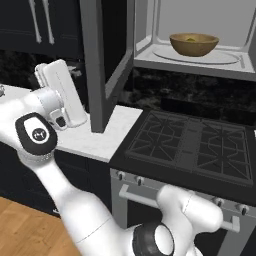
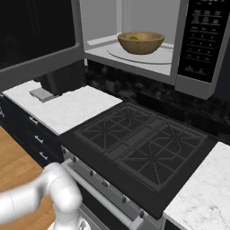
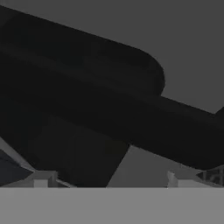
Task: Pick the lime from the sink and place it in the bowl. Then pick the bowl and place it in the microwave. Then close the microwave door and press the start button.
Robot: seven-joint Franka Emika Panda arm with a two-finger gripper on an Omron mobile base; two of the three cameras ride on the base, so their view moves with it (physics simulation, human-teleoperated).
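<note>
Up above the stove (image 2: 139,143), the microwave (image 2: 148,58) sits with its cavity wide open, and the microwave door (image 1: 102,65) swung out to the left over the white worktop (image 1: 95,137). So from what I can see, the first two steps look done: the bowl (image 1: 194,44) is already parked on the glass turntable (image 1: 195,56) inside, and you can just spot the lime (image 2: 133,38) peeking over its rim as a little yellow-green blob. What's left, I'd guess, is shutting that door and hitting start on the dark control panel (image 2: 202,38) at the right. The arm is folded over to the left, out beyond the door's outer face, and the hand (image 3: 109,181) has its two tips spread well apart with nothing between them, looking at a dark surface up close. My bet is it's lining up to push the door closed.
</note>
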